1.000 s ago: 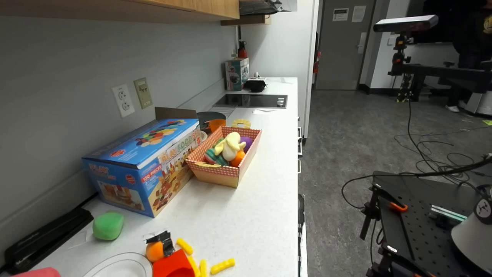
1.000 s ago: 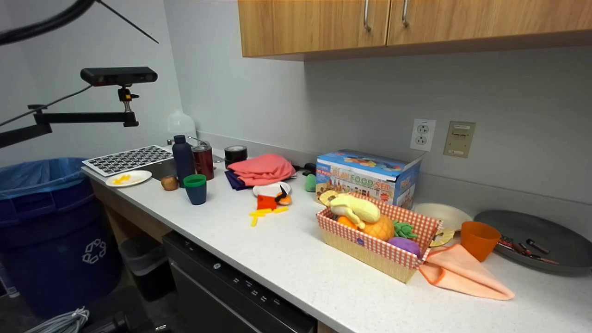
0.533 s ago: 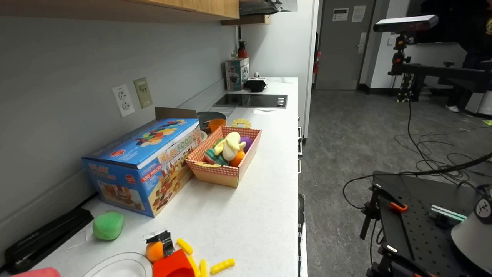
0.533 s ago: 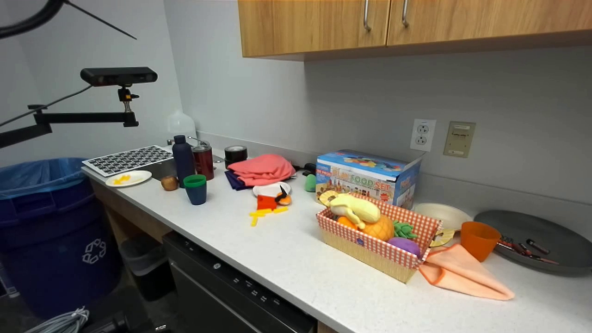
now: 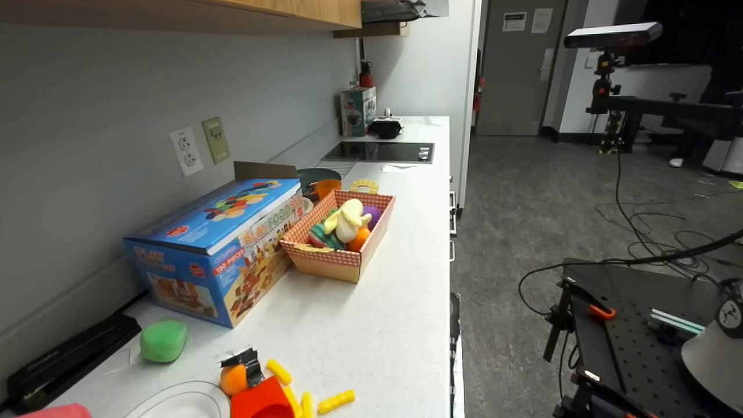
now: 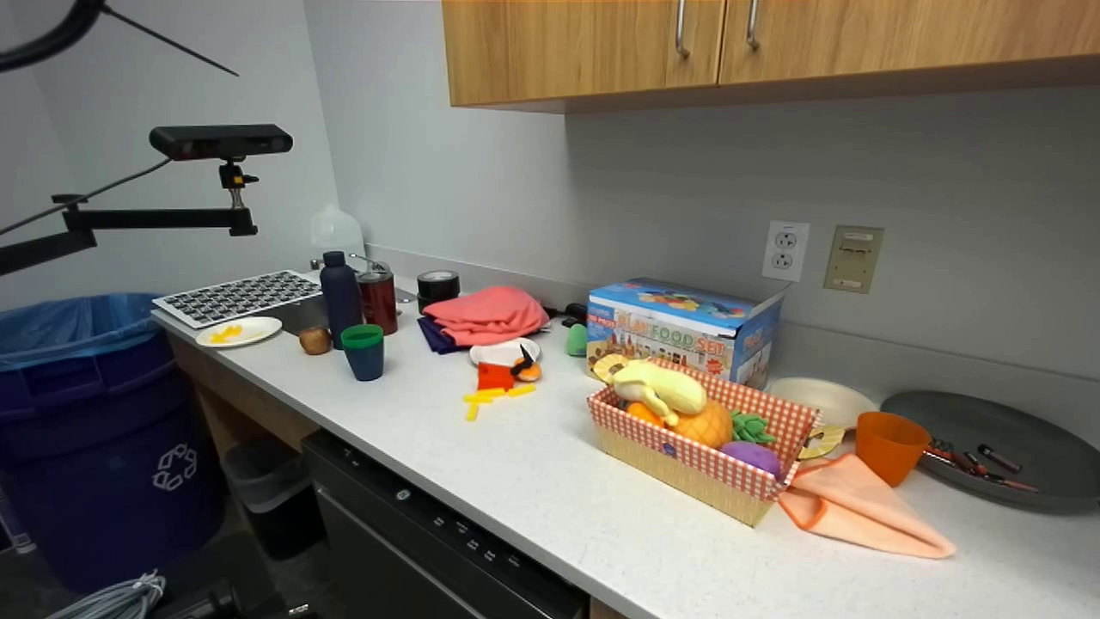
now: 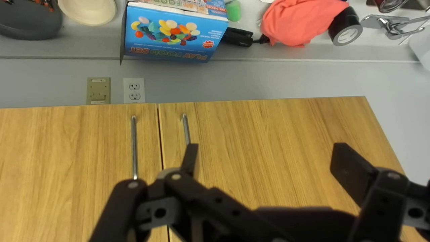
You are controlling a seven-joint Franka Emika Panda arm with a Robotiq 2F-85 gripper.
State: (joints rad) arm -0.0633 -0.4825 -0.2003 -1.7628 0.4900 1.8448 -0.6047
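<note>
Wrist view: the gripper point(image 7: 265, 159) enters from six o'clock of the frame, jaws wide apart, nothing held, the wooden cabinet door point(image 7: 268, 134) showing between them. Nearest is the bar handle point(image 7: 185, 129), at ten o'clock from the gripper, which hides one end of it; contact cannot be told. A second handle point(image 7: 134, 148) lies at nine o'clock, the play food box point(image 7: 171, 33) at eleven. The bar handle appears metallic: presumably rigid, smooth, somewhat slippery and not fragile, best held at mid-length with a finger on either side. The cabinet door is probably stiff, hinged and moderately heavy.

In an exterior view, the same bar handle point(image 6: 681, 27) stands upright at one o'clock, cut by the upper edge; a checked basket point(image 6: 679, 473) sits between four and five o'clock. The gripper is outside this frame.

In an exterior view, the cabinet's underside point(image 5: 162, 14) lies between ten and eleven o'clock and the white arm base point(image 5: 717, 354) near four; neither gripper nor handle shows.
</note>
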